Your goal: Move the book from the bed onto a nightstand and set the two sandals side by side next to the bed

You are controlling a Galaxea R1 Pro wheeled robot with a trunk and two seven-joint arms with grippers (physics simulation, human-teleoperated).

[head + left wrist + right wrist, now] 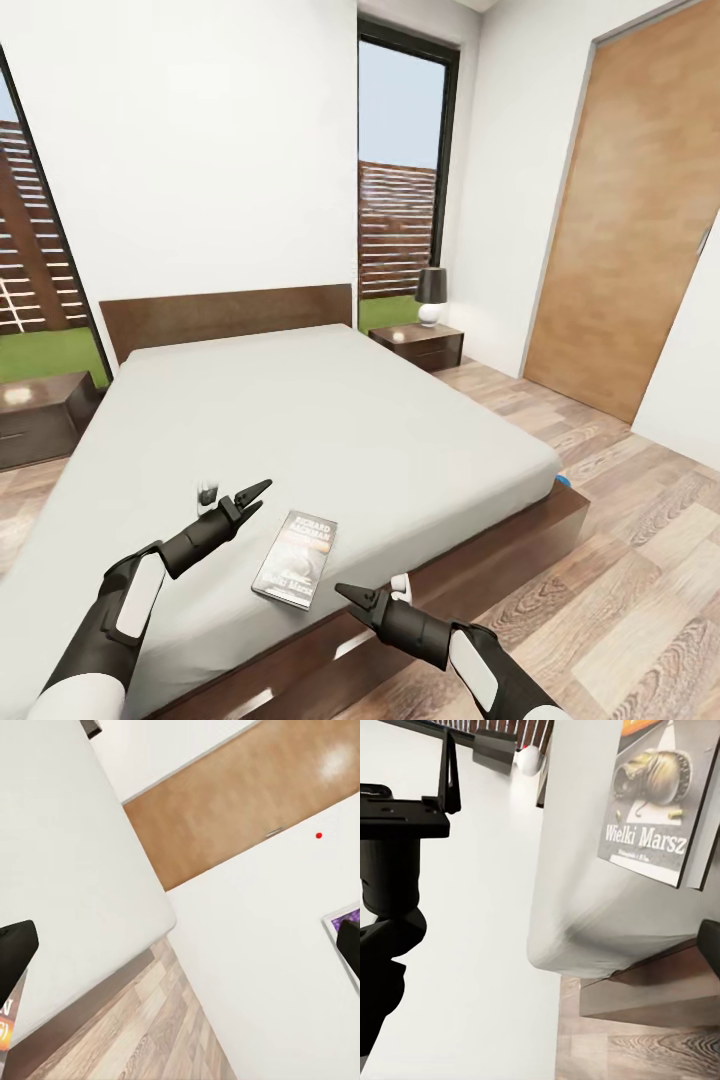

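The book [297, 558] lies flat on the pale-grey mattress of the bed [330, 420], close to its near edge. Its cover reads "Wielki Marsz" in the right wrist view [660, 795], and an orange corner of it shows in the left wrist view [6, 1020]. My left gripper [257, 497] hovers open just left of the book, fingers spread wide [15, 952]. My right gripper [350, 595] is open at the bed's edge, just right of the book's near corner, one fingertip showing [711, 945]. A sliver of a blue sandal [563, 481] peeks out on the floor by the bed's foot corner.
One nightstand [420, 343] with a black-shaded lamp [432, 293] stands right of the headboard, another nightstand [40, 410] left of it. A brown door [630, 230] is on the right wall. Wood-plank floor [620, 560] lies right of the bed.
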